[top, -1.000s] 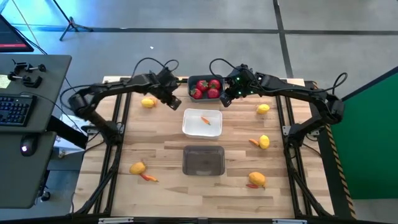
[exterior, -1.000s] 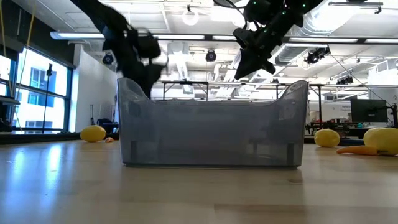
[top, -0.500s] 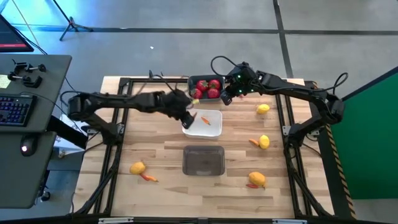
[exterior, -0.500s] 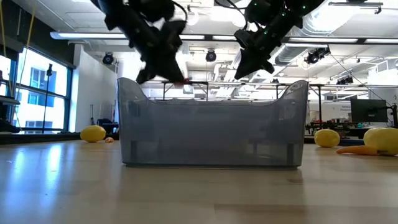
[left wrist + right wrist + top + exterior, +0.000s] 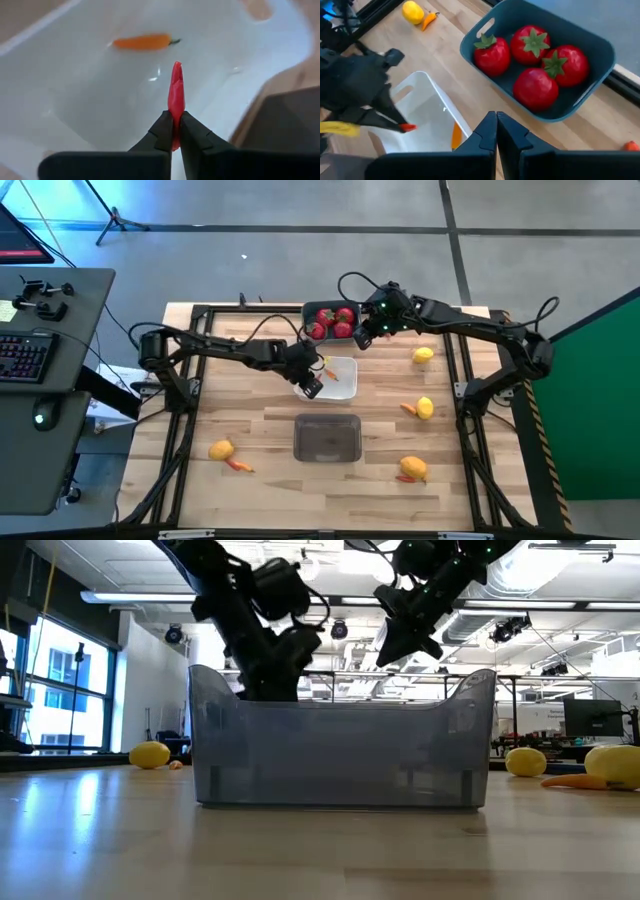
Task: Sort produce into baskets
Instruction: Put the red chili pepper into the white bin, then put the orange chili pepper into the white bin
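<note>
Reaching over the white bin (image 5: 340,383), left pincer (image 5: 174,131) pinches a red chili pepper.

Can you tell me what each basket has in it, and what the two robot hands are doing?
Blue basket: four tomatoes inside.
White basket: one orange pepper inside.
Grey basket: looks empty.
Left gripper: shut on a red chili pepper, over the white basket.
Right gripper: shut, holding nothing.

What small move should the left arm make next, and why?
Probably open the left tool and drop the red piece. Its fingers are shut on that thin piece directly above the white basket, where an orange pepper already lies, so release should land it with its like. The right tool waits shut near the blue basket.
</note>
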### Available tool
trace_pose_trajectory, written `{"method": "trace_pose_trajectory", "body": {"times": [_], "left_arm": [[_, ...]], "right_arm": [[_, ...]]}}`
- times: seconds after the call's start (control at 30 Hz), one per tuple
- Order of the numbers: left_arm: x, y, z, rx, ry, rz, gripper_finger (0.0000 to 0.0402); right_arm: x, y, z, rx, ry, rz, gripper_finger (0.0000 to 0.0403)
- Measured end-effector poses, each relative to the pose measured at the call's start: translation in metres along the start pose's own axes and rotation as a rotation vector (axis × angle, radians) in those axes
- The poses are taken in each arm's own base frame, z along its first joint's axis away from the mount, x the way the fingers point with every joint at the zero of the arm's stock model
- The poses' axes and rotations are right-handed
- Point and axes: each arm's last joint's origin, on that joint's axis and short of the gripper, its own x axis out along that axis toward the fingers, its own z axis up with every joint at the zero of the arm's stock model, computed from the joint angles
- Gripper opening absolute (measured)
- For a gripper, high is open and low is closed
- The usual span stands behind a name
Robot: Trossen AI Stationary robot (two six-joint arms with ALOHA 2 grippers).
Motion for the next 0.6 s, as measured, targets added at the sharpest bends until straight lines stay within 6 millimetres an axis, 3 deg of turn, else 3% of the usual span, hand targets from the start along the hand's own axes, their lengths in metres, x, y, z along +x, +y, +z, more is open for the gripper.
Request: {"method": "trace_pose_trajectory", "body": {"times": [0.27, 0.43, 0.6], "left_arm": [[0.006, 0.003, 0.0, 0.033, 0.012, 0.007, 0.008], [-0.01, -0.001, 0.006, 0.136, -0.048, -0.025, 0.0125], [-0.031, -0.008, 0.016, 0.214, -0.18, -0.086, 0.0123]], "right_arm": [[-0.011, 0.008, -0.01, 0.021, 0.063, -0.004, 0.0], [-0.033, 0.019, -0.02, 0.036, 0.099, -0.007, 0.0], [-0.061, 0.036, -0.042, 0.077, 0.18, -0.025, 0.0]]}}
